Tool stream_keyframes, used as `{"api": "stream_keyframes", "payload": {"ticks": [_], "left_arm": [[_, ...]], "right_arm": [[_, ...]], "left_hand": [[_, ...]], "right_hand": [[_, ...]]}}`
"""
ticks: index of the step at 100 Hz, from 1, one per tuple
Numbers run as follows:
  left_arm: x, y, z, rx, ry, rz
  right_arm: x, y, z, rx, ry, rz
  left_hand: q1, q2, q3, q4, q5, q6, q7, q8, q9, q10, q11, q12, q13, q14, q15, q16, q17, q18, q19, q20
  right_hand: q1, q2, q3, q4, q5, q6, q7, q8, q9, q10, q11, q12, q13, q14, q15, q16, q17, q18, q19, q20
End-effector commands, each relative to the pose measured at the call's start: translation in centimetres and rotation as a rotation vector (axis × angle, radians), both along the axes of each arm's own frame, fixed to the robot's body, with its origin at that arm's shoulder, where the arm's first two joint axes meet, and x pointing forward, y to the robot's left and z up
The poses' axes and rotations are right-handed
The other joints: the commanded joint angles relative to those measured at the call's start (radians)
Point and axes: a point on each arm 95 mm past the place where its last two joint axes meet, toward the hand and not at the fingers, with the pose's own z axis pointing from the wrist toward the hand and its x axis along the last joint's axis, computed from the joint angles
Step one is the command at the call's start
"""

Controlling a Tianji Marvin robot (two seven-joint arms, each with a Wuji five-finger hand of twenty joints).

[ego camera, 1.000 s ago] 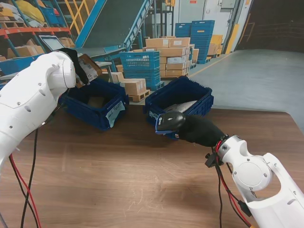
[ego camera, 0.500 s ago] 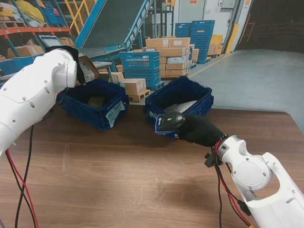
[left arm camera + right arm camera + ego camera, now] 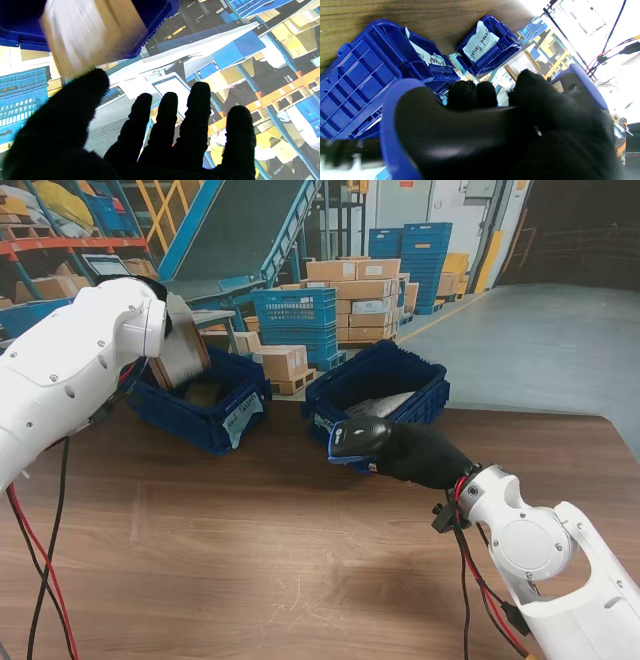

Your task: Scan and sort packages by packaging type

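**A:** Two blue plastic crates sit at the far edge of a brown wooden table (image 3: 250,550). What is in them?

**B:** The left crate (image 3: 205,405) carries a paper label (image 3: 481,43) that reads "Boxed Parcels" in the right wrist view. A brown cardboard box (image 3: 182,350) hangs tilted over its open top, blurred, and another brownish parcel lies inside. The right crate (image 3: 385,385) holds a flat silvery bag (image 3: 380,404).

**A:** Is the left hand holding the box?

**B:** No. In the left wrist view the left hand (image 3: 140,140), in a black glove, has its fingers (image 3: 198,105) spread wide and grips nothing. The box sits just beyond the thumb, over the crate's rim; whether the thumb touches it I cannot tell.

**A:** And the right hand?

**B:** The right hand (image 3: 420,455), also gloved in black, is wrapped around a black and blue handheld barcode scanner (image 3: 357,438). It hovers above the table just in front of the right crate, with the scanner head toward the robot's left
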Motion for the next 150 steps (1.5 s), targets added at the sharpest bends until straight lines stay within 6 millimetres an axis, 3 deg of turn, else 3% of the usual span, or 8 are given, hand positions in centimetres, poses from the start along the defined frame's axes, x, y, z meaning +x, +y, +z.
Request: {"api": "stream_keyframes", "payload": {"ticks": [1,16,32,43,78,102,107,150], "left_arm": [[0.2,-0.5,0.8,0.001,0.001,-0.012],[0.7,-0.8,0.9,-0.001,0.019,-0.007],[0.7,-1.1,1.1,-0.003,0.023,-0.016],[0.5,-1.2,1.5,0.009,0.011,-0.029],[-1.7,-1.6,2.0,-0.104,0.004,-0.055],[-4.7,-1.3,1.7,-0.125,0.027,-0.125],[-5.3,-1.2,1.5,-0.143,0.031,-0.136],[-10.0,0.0,-1.1,-0.422,0.002,-0.248]], "right_arm": [[-0.3,0.2,-0.1,0.002,0.007,0.009],[-0.5,0.0,-0.1,0.004,0.011,0.002],[-0.6,-0.2,-0.1,0.005,0.014,-0.002],[-0.6,-0.3,0.0,0.008,0.010,-0.004],[-0.9,-0.3,0.6,0.013,-0.015,-0.012],[-1.0,-0.1,1.0,0.013,-0.033,-0.011],[-1.0,-0.1,1.1,0.013,-0.038,-0.012],[-1.8,0.0,1.7,0.018,-0.060,-0.032]], "left_hand": [[0.029,0.045,0.027,0.029,0.020,-0.018,0.008,-0.009,-0.041,0.003,-0.033,-0.031,-0.032,0.050,-0.050,-0.039,-0.028,0.015,-0.036,-0.015],[0.019,0.113,-0.047,-0.002,-0.004,-0.025,-0.038,-0.022,-0.092,0.021,-0.121,-0.111,-0.107,0.072,-0.140,-0.162,-0.055,0.001,-0.097,-0.043],[0.016,0.173,-0.133,-0.006,-0.038,-0.029,-0.096,-0.052,-0.148,0.033,-0.206,-0.198,-0.198,0.097,-0.219,-0.301,-0.088,-0.002,-0.215,-0.110],[0.011,0.198,-0.162,-0.007,-0.051,-0.028,-0.114,-0.060,-0.163,0.034,-0.235,-0.223,-0.226,0.103,-0.238,-0.344,-0.099,0.000,-0.276,-0.145],[0.026,0.305,-0.288,-0.021,-0.079,-0.025,-0.146,-0.068,-0.191,0.042,-0.285,-0.253,-0.296,0.100,-0.265,-0.400,-0.120,-0.018,-0.347,-0.182],[0.019,0.392,-0.426,-0.049,-0.118,0.015,-0.196,-0.088,-0.214,0.050,-0.322,-0.265,-0.329,0.092,-0.280,-0.426,-0.128,-0.029,-0.383,-0.205],[0.022,0.421,-0.470,-0.067,-0.125,0.019,-0.208,-0.091,-0.218,0.053,-0.336,-0.268,-0.339,0.091,-0.281,-0.434,-0.134,-0.027,-0.389,-0.214],[0.013,0.491,-0.532,-0.097,-0.195,0.057,-0.265,-0.120,-0.289,0.061,-0.393,-0.290,-0.434,0.069,-0.322,-0.470,-0.172,-0.055,-0.451,-0.260]], "right_hand": [[0.108,0.083,0.082,-0.010,0.060,-0.064,0.029,0.017,0.017,0.031,-0.011,0.007,-0.001,0.008,0.001,0.002,0.000,-0.004,0.005,0.006],[0.109,0.083,0.082,-0.010,0.060,-0.064,0.029,0.017,0.016,0.032,-0.011,0.007,-0.001,0.009,0.002,0.002,0.001,-0.003,0.005,0.006],[0.109,0.083,0.082,-0.010,0.061,-0.064,0.029,0.017,0.016,0.031,-0.011,0.007,0.000,0.009,0.002,0.002,0.001,-0.004,0.005,0.006],[0.108,0.084,0.082,-0.010,0.060,-0.065,0.029,0.017,0.017,0.032,-0.010,0.007,0.000,0.006,0.002,0.002,0.000,-0.006,0.004,0.005],[0.108,0.083,0.082,-0.010,0.060,-0.064,0.029,0.017,0.017,0.033,-0.010,0.007,-0.001,0.008,0.002,0.002,0.001,-0.002,0.005,0.006],[0.108,0.084,0.082,-0.010,0.060,-0.065,0.029,0.017,0.016,0.031,-0.011,0.007,0.000,0.009,0.002,0.002,0.001,-0.004,0.005,0.006],[0.107,0.085,0.081,-0.010,0.060,-0.065,0.029,0.017,0.016,0.031,-0.011,0.007,0.000,0.006,0.002,0.001,0.002,-0.004,0.005,0.006],[0.107,0.085,0.081,-0.010,0.060,-0.065,0.028,0.017,0.017,0.030,-0.010,0.007,0.000,0.004,0.002,0.001,0.003,-0.004,0.006,0.005]]}}
